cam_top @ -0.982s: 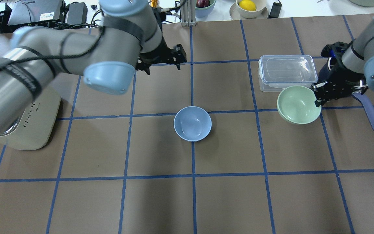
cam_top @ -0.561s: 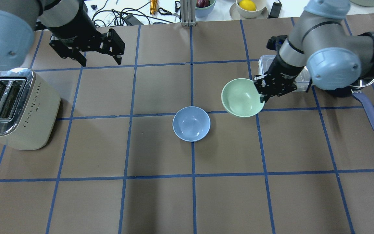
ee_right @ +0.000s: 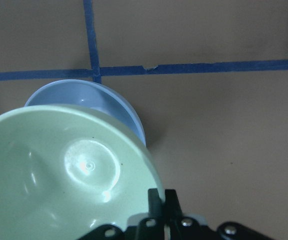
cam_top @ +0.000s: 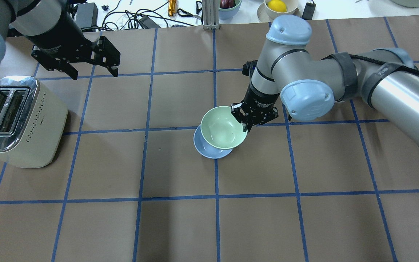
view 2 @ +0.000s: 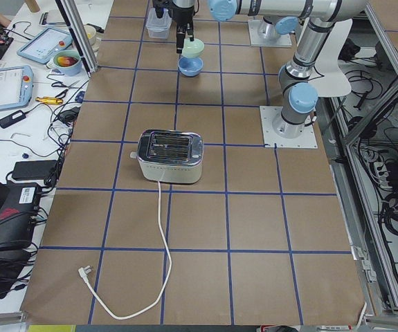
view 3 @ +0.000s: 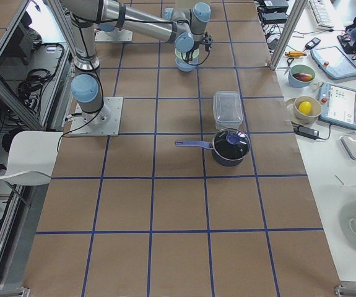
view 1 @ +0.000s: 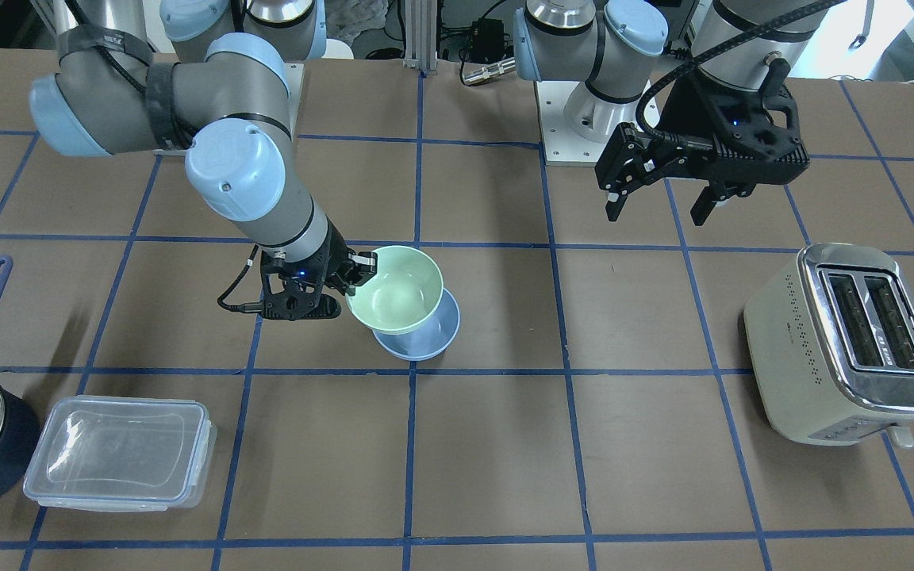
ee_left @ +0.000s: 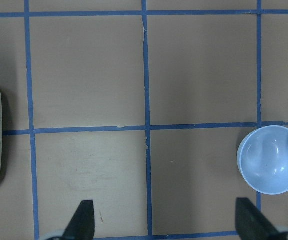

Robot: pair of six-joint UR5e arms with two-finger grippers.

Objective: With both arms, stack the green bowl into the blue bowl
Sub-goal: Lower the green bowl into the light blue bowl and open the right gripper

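Mint-green round plastic bowl (cam_top: pixel 221 128), rim pinched by right gripper (cam_top: pixel 247 127), over glossy sky-blue bowl (cam_top: pixel 204 148); left gripper (cam_top: pixel 95 74) spread, ten o'clock. Brown tabletop (cam_top: pixel 267 218), blue grid.

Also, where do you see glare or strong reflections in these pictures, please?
Right wrist view: bright glare spots inside the green bowl. Left wrist view: soft reflections inside the blue bowl. Front-facing view: the chrome top of the toaster shines.

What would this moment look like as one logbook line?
right tool: shut on green bowl rim | green bowl: over blue bowl, not released | left tool: open, empty
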